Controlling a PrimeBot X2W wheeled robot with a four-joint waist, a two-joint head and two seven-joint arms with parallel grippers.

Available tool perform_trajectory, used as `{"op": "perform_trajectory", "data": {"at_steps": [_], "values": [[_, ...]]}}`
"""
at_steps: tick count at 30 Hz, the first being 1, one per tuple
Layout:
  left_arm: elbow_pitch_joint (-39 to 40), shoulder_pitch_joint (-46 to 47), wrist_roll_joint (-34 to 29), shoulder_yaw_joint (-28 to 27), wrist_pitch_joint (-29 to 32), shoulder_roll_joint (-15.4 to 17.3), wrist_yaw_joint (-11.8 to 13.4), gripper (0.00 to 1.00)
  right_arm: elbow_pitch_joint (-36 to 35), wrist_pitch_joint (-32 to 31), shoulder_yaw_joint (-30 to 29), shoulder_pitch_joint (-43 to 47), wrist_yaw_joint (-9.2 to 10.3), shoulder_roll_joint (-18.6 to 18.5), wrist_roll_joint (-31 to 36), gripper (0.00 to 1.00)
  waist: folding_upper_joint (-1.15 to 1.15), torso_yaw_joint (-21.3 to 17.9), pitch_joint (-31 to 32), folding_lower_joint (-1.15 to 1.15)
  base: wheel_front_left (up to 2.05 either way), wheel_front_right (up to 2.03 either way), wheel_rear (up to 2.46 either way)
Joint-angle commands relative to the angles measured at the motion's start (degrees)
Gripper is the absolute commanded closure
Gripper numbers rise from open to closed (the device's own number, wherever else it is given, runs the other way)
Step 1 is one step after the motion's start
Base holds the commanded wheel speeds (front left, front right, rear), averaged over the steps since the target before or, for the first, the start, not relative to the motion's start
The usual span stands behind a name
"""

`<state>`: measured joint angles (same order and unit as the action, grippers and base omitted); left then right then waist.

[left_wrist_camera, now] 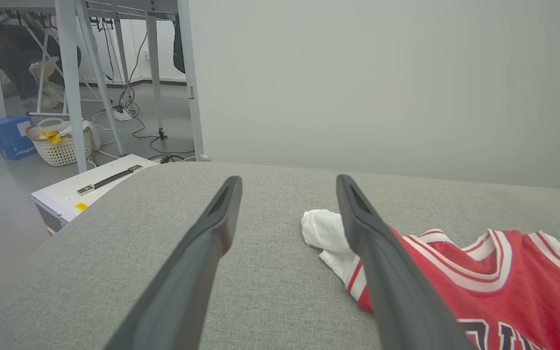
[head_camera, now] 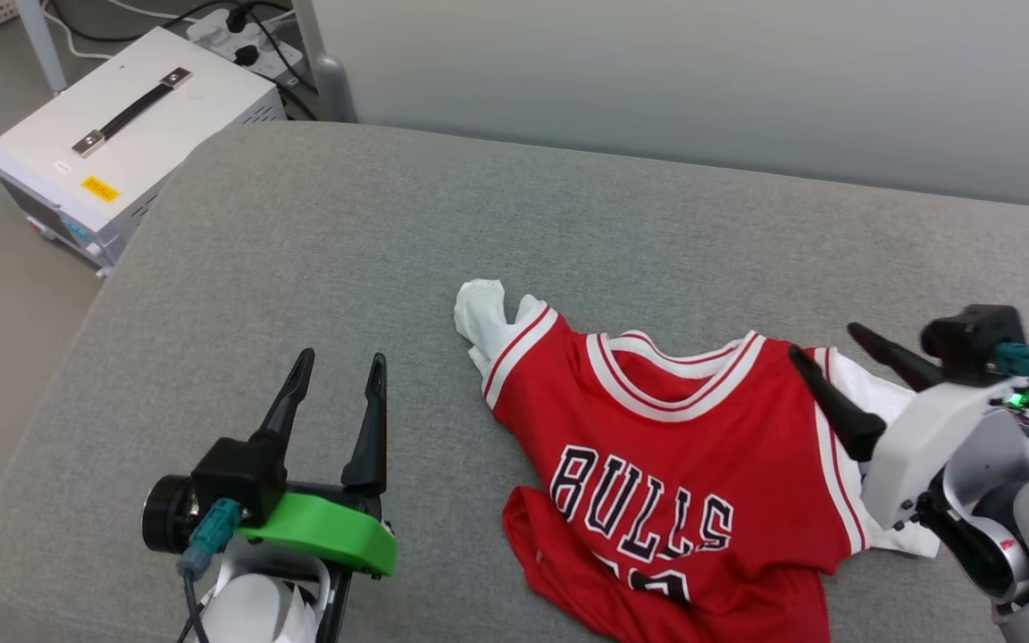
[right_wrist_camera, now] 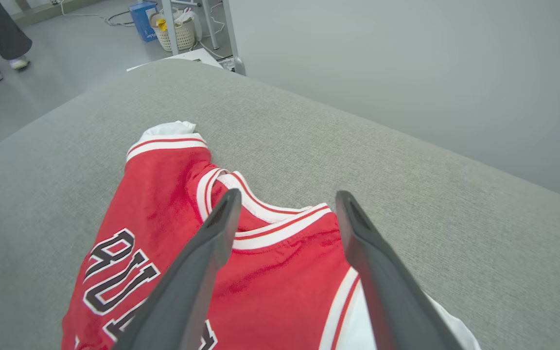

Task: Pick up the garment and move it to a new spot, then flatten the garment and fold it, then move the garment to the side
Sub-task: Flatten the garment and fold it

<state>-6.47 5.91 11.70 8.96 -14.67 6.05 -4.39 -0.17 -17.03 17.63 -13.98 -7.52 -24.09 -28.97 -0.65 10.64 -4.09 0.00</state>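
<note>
Grey woven fabric covers the padded surface [head_camera: 318, 268], with a pale wall behind it and a white metal box with a black handle [head_camera: 121, 134] on the floor at far left. On the right near part lies the red jersey T-shirt with white sleeves and black "BULLS" lettering [head_camera: 657, 429], front up and collar to the far side, its left sleeve bunched. The left end effector [head_camera: 341, 357] hovers left of it, fingers apart, holding nothing. The right end effector [head_camera: 825, 341] stands apart over the right shoulder, empty.
</note>
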Motion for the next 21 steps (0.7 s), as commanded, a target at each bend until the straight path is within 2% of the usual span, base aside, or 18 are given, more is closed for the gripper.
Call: {"op": "perform_trajectory", "data": {"at_steps": [1,3,7,10,15,18,21], "values": [[0.26,-0.6,1.04,-0.53,-0.33,-0.27,-0.56,0.0,-0.05,1.91,-2.51,2.18,0.03,1.55,0.95,0.0,0.65,-1.83,0.24,0.0,0.0,0.0,0.0],[0.41,-0.74,4.8,-1.71,-0.33,-1.17,-1.03,0.0,-0.07,4.17,-6.3,4.31,0.03,3.38,2.42,0.0,0.65,-2.74,0.09,0.0,0.0,0.0,0.0],[0.08,-0.59,4.44,-1.93,-0.33,-0.52,-1.33,0.0,-0.39,9.66,-12.65,8.09,0.03,6.45,7.91,0.0,0.65,-4.39,-0.37,0.0,0.0,0.0,0.0],[-0.58,-0.39,4.8,-2.07,-0.33,-0.41,-1.55,0.0,-0.41,13.91,-16.94,10.2,0.03,10.18,10.91,0.0,0.65,-5.8,-0.99,0.0,0.0,0.0,0.0],[-2.04,1.41,7.15,-1.52,1.01,0.44,-2.2,0.0,-0.45,17.3,-19.07,11.07,0.03,13.57,14.04,0.0,0.65,-8.16,-2.65,0.0,0.0,0.0,0.0],[-2.49,4.38,8.27,-0.46,5.0,2.96,-2.62,0.0,-0.88,17.86,-19.72,10.48,0.03,14.51,15.09,0.0,0.65,-9.61,-4.12,0.0,0.0,0.0,0.0],[-2.84,8.56,11.18,1.88,12.69,6.2,-2.95,0.0,-1.46,18.05,-20.45,9.75,0.03,14.85,15.77,0.0,0.65,-10.65,-5.66,0.0,0.0,0.0,0.0]]}}
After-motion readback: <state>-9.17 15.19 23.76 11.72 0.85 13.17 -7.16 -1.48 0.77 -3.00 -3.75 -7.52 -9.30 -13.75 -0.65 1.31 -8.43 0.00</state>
